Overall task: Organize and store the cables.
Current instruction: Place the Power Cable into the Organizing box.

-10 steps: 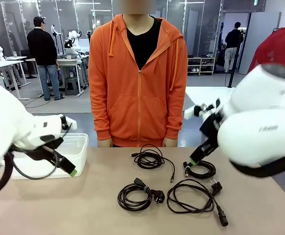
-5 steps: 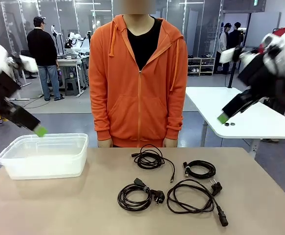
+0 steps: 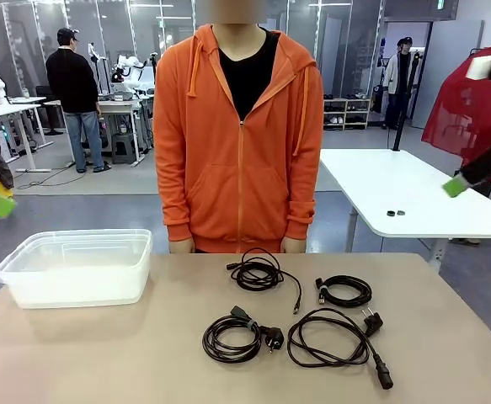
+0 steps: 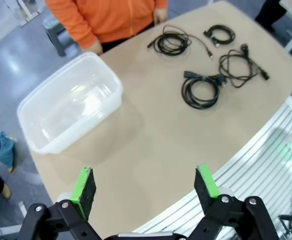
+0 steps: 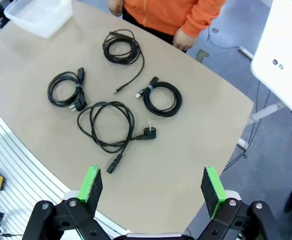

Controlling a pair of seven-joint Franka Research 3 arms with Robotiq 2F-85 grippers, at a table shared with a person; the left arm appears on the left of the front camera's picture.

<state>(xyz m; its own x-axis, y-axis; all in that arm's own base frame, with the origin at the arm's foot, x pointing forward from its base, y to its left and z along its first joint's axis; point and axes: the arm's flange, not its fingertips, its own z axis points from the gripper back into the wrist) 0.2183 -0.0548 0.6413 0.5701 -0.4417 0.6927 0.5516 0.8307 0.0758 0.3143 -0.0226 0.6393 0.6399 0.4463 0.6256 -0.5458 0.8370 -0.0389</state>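
While both arms hang high above the table (image 5: pixel 196 150), each claw stands wide with nothing between its pads

Left gripper (image 4: pixel 144 189) – green pads far apart, looking down on the tabletop. Ahead of it, on its left-finger side, sits a clear plastic tub (image 4: pixel 80 127), nothing visible inside. The cables (image 4: pixel 201 90) lie well beyond its right finger, four black bundles grouped near the far end of the table, well apart from the tub.

Right gripper (image 5: pixel 151 186) – jaws likewise spread, empty, with the cables directly ahead between the lines of its two fingers:
- nearest, a loose cord (image 5: pixel 108 125), sprawled in open loops, a round power plug at one end and a block connector at the other
- beyond the left finger, a tied coil (image 5: pixel 64 90) with a power plug, close beside the loose cord; cannot tell if they touch
- farther off toward the right finger, a small tight coil (image 5: pixel 162 98), apart from the rest
- farthest, a coil with a long tail (image 5: pixel 120 50) ending in a small connector

All four lie flat on the table, none in the tub.

Past the cables, a person in an orange hoodie (image 3: pixel 237 143) stands at the far edge, hands down by the table rim
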